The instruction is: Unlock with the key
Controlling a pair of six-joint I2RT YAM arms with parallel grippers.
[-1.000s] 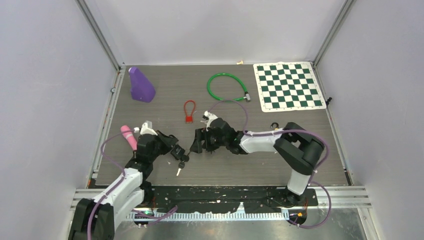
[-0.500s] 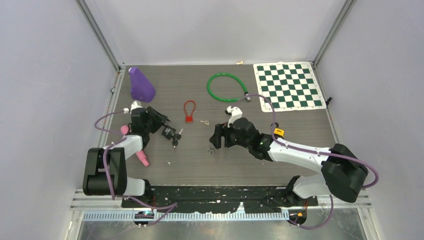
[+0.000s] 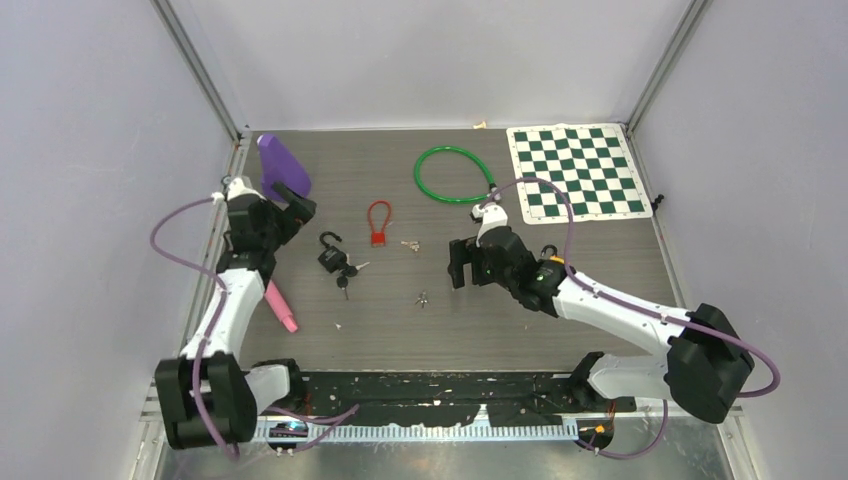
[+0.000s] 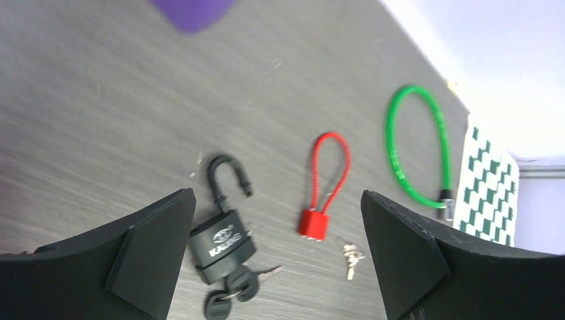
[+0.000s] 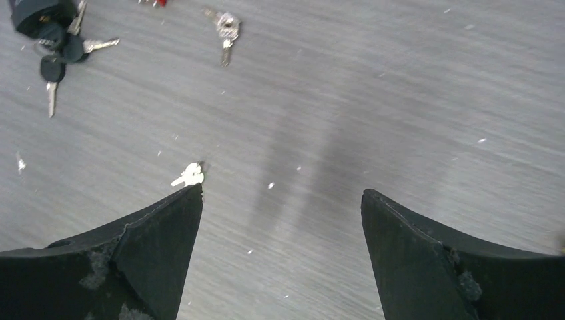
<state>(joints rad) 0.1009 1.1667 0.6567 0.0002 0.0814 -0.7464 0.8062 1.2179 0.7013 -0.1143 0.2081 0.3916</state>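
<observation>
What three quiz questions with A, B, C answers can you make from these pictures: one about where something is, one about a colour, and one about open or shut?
1. Where on the table is the chessboard?
A. near left corner
B. far right corner
C. in the middle

2. What colour is the small loop lock beside the black padlock?
A. blue
B. yellow
C. red

3. How is the black padlock's hoop?
A. open, one end out of the body
B. clicked shut
C. missing

Answers:
1 B, the top view shows it at the far right edge.
2 C, its loop and body are red.
3 A, the left wrist view shows the hoop's free end clear of the body.
</observation>
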